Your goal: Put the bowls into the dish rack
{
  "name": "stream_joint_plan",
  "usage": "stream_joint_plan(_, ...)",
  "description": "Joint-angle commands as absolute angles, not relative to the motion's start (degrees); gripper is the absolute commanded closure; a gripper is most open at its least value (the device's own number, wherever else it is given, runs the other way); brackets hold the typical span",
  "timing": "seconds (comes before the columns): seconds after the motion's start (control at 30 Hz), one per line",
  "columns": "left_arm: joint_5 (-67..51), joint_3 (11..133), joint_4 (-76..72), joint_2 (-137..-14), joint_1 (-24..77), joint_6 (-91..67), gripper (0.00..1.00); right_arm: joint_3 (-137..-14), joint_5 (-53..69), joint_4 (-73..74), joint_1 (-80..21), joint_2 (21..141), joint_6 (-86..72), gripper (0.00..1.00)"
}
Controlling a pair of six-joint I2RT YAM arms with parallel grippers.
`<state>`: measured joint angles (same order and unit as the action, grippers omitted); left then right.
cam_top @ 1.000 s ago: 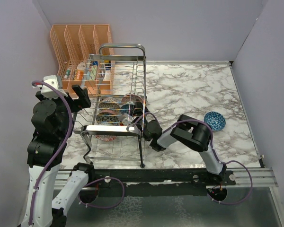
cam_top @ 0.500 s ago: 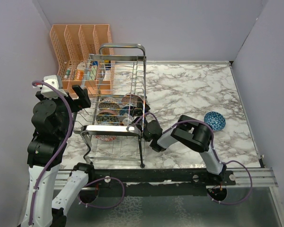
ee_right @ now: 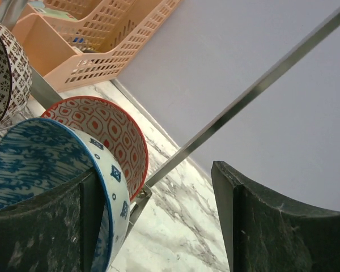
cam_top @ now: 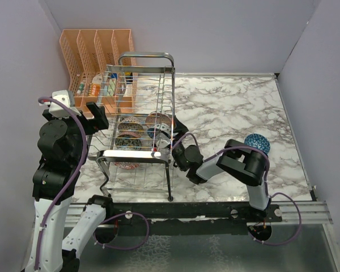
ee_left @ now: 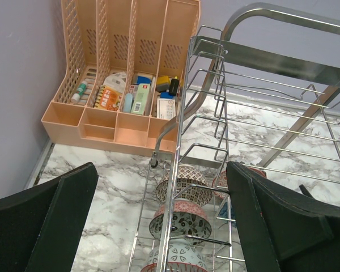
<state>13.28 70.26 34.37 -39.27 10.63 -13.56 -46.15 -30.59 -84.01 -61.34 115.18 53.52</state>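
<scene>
Right arm elbow has swung right over last second, toward blue bowl on table (cam_top: 257, 144). Right gripper (ee_right: 158, 187) at rack's right side, fingers apart, clamping nothing.
- blue-patterned bowl (ee_right: 39, 153) stands in dish rack (cam_top: 139, 107) beside red bowl (ee_right: 102, 133), against one finger; looks delivered
- table bowl likely last
- withdrawal tight: slanted rack bar crosses close ahead, open marble to right
- left gripper (ee_left: 158, 170) spread wide above rack, empty

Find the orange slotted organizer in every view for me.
Top external: the orange slotted organizer is at upper left, against the back wall, behind the dish rack.
Left wrist: the organizer is at upper left, with small items in its compartments.
Right wrist: the organizer is in the top left corner, beyond the bowls.
Shared landmark: the chrome dish rack next to it.
</scene>
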Motion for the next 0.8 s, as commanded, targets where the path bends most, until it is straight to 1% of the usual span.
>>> stream_joint_plan(0.0,14.6,69.9,34.8,-38.6,10.7,-13.0,0.01,-43.1,-30.2,-90.9,-61.6,110.1,45.2,0.28)
stream_joint_plan(0.17,14.2,69.6,34.7,-38.5,10.7,-13.3,0.01,-41.1,-29.3,-88.1,-61.6,108.7,41.1,0.28)
stream_joint_plan(0.4,14.4,69.6,34.7,-38.4,10.7,-13.2,0.01,-43.6,-28.7,-86.2,-61.8,110.0,39.9,0.28)
stream_joint_plan(0.63,15.3,69.4,35.0,-38.1,10.7,-12.7,0.01,-45.8,-25.3,-84.6,-62.1,111.1,38.2,0.28)
stream_joint_plan(0.77,15.4,69.2,34.9,-38.1,10.7,-12.5,0.01,-47.0,-22.0,-79.0,-62.2,110.0,33.7,0.28)
